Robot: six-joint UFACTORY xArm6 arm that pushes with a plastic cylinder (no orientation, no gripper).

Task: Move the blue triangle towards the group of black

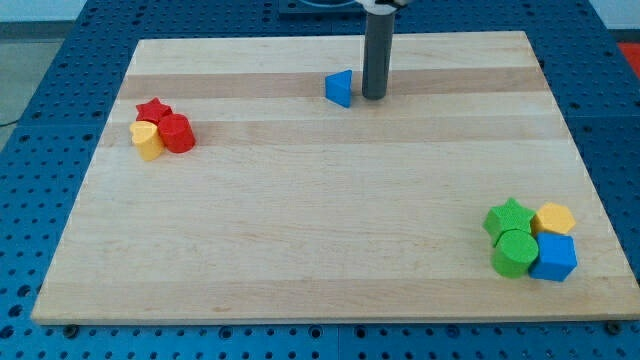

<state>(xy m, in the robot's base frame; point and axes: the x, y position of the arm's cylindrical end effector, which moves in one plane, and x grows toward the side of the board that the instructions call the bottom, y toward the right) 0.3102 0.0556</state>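
Observation:
The blue triangle lies near the view's top centre of the wooden board. My tip rests on the board just to the triangle's right, a small gap apart from it. At the view's left a red star, a red cylinder and a yellow block sit together. At the view's bottom right a green star, a green cylinder, a yellow hexagon and a blue cube sit together. No black block shows.
The board lies on a blue perforated table that shows on all sides. The rod rises from my tip to the view's top edge.

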